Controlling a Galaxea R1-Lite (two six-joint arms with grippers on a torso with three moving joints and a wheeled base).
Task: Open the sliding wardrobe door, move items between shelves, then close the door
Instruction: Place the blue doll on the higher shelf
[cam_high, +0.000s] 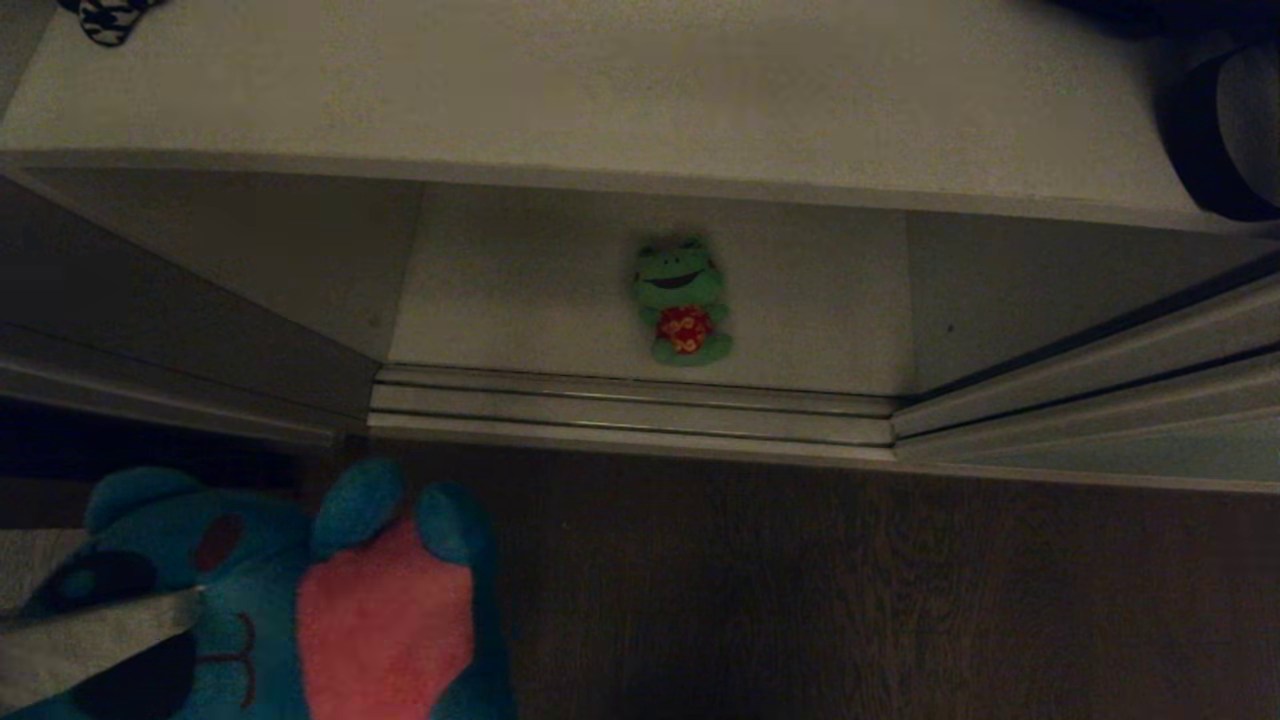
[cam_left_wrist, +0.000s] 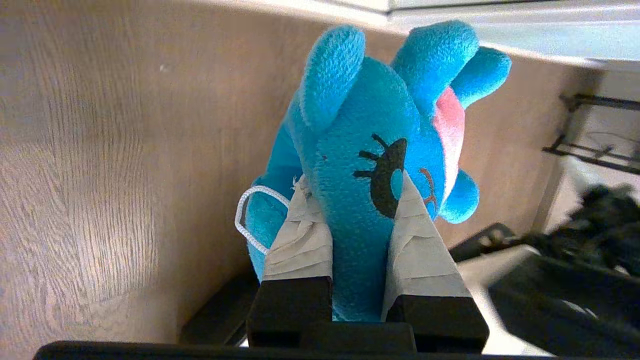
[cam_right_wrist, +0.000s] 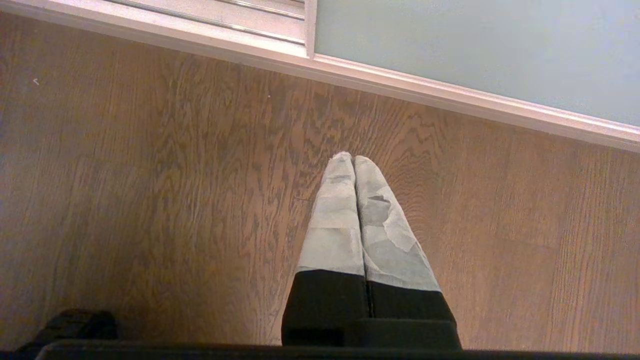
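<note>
Teal-blue plush toy (cam_left_wrist: 360, 165) with a pink belly is clamped at the head between the taped fingers (cam_left_wrist: 300, 240) of the left gripper (cam_left_wrist: 352, 200), held above the wooden floor (cam_high: 850, 600), in front of the floor rail (cam_high: 630, 405). Beyond the floor rail, the green frog toy (cam_high: 682, 300) lies on the lower shelf (cam_high: 500, 290), near its middle. Above that, the upper shelf (cam_high: 600, 90) carries a black-and-white item (cam_high: 108, 18) at its far left corner. Sliding wardrobe door (cam_right_wrist: 475, 50) stands on the rail to the right of the opening. Right gripper (cam_right_wrist: 354, 162) hangs over the floor short of the rail, fingertips pressed together, holding nothing.
</note>
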